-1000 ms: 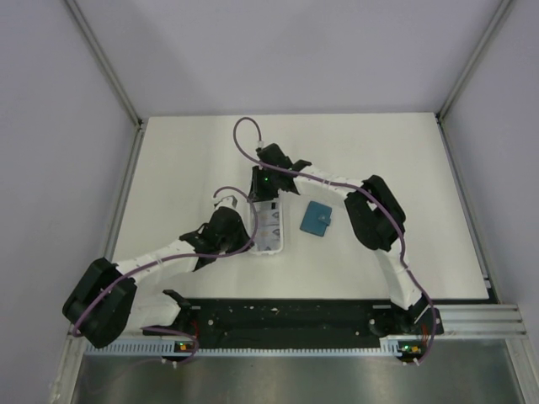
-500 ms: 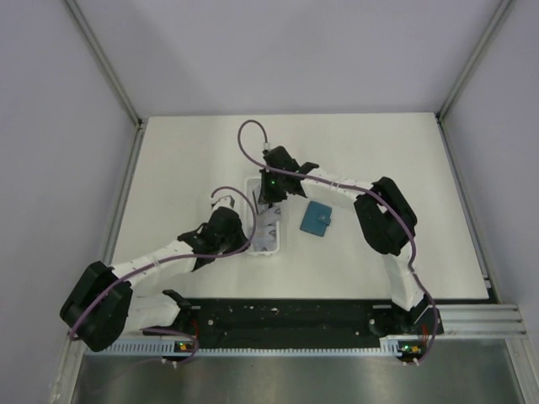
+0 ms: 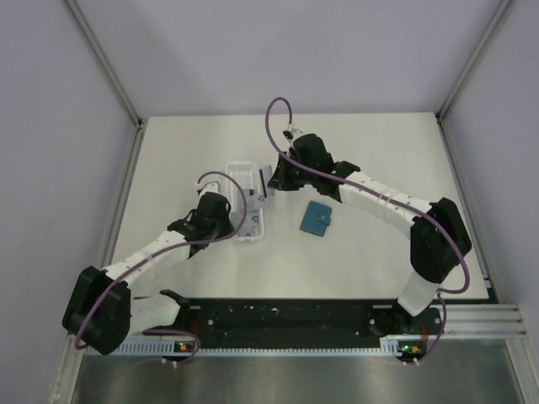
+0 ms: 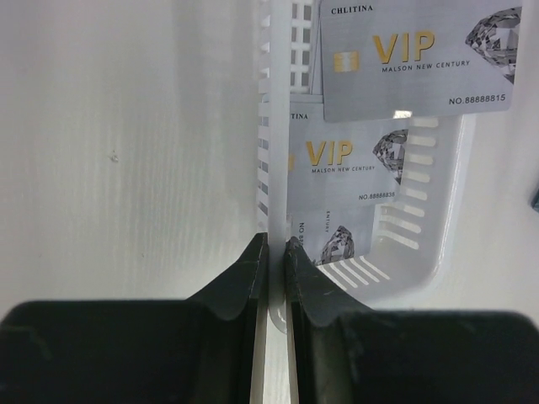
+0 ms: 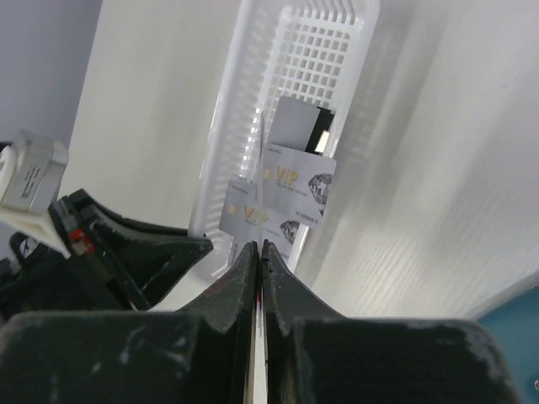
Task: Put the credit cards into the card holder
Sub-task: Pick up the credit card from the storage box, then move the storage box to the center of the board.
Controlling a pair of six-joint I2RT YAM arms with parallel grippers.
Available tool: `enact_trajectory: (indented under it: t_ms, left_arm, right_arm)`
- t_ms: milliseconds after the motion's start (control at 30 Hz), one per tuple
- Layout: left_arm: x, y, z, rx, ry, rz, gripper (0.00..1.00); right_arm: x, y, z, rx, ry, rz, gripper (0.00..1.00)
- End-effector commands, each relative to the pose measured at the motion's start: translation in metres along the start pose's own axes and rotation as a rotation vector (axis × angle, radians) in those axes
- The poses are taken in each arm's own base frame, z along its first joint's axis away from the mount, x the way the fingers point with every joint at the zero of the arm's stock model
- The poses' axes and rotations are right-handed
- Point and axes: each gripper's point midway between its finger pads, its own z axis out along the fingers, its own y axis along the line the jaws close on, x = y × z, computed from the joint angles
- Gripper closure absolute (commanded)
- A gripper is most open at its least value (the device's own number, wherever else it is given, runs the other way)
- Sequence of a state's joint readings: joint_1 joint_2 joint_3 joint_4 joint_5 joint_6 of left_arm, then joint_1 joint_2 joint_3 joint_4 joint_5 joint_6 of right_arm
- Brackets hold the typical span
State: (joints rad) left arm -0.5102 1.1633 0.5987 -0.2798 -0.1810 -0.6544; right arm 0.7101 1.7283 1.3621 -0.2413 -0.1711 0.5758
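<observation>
- Left gripper [image 4: 274,252] pinches the wall of the white slotted plastic tray [image 4: 421,244]; grey VIP credit cards [image 4: 345,168] inside.
- Right gripper [image 5: 257,252] pinches one grey card [image 4: 413,55] edge-on, clear of the tray.
- Small teal folding card holder [image 3: 317,219] lies rightward on the worktop [image 3: 379,151], apparently shut.
- We fear the card pivoting in so thin a grip; a shut holder offers no slot.

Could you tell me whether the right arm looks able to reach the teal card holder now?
Probably yes: the card holder lies uncovered near the right pincer, nothing between them, though that pincer is shut on a VIP card.
</observation>
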Motion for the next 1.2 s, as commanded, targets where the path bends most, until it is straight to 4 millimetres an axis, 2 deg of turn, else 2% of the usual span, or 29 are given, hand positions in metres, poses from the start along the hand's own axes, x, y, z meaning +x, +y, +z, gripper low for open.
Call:
enact_trajectory:
  t_ms: [0, 67, 100, 133, 200, 333, 500, 600, 767, 800, 900, 1000, 1167]
  left_arm:
    - [-0.019, 0.001, 0.011, 0.058, -0.002, -0.021, 0.98]
    - [-0.008, -0.007, 0.016, 0.235, 0.078, -0.113, 0.98]
    - [-0.009, -0.009, 0.017, 0.310, 0.088, -0.153, 0.99]
    - [-0.017, -0.009, 0.020, 0.353, 0.070, -0.172, 1.00]
    - [-0.015, -0.006, 0.024, 0.368, 0.112, -0.186, 1.00]
    - [-0.013, -0.017, 0.023, 0.498, 0.148, -0.229, 1.00]
    - [-0.019, -0.009, 0.023, 0.433, 0.130, -0.222, 1.00]
    - [-0.031, 0.007, 0.016, 0.317, 0.085, -0.192, 0.96]
    - [-0.066, 0.037, 0.001, 0.105, -0.040, -0.138, 0.83]
    - [-0.070, 0.042, -0.001, 0.069, -0.052, -0.132, 0.76]
    - [-0.074, 0.053, -0.007, -0.005, -0.058, -0.135, 0.45]
    - [-0.075, 0.056, -0.009, -0.025, -0.061, -0.136, 0.30]
    - [-0.084, 0.064, -0.021, -0.091, -0.085, -0.145, 0.28]
  right_arm:
    - [-0.022, 0.014, -0.029, -0.047, -0.102, -0.041, 1.00]
    - [-0.021, 0.011, -0.037, -0.039, -0.112, -0.042, 1.00]
    - [-0.020, 0.008, -0.040, -0.033, -0.113, -0.040, 1.00]
    - [-0.018, 0.005, -0.043, -0.025, -0.115, -0.043, 1.00]
    - [-0.015, -0.002, -0.049, 0.000, -0.121, -0.047, 1.00]
    - [-0.012, -0.016, -0.059, 0.039, -0.139, -0.042, 1.00]
    - [-0.010, -0.028, -0.070, 0.067, -0.152, -0.033, 1.00]
    - [-0.007, -0.043, -0.074, 0.137, -0.151, -0.049, 1.00]
    - [0.000, -0.060, -0.083, 0.189, -0.135, -0.045, 1.00]
    - [0.003, -0.062, -0.085, 0.193, -0.129, -0.043, 1.00]
    - [0.008, -0.067, -0.091, 0.205, -0.116, -0.056, 1.00]
    - [0.008, -0.075, -0.098, 0.247, -0.126, -0.058, 1.00]
    - [0.017, -0.093, -0.108, 0.312, -0.130, -0.038, 1.00]
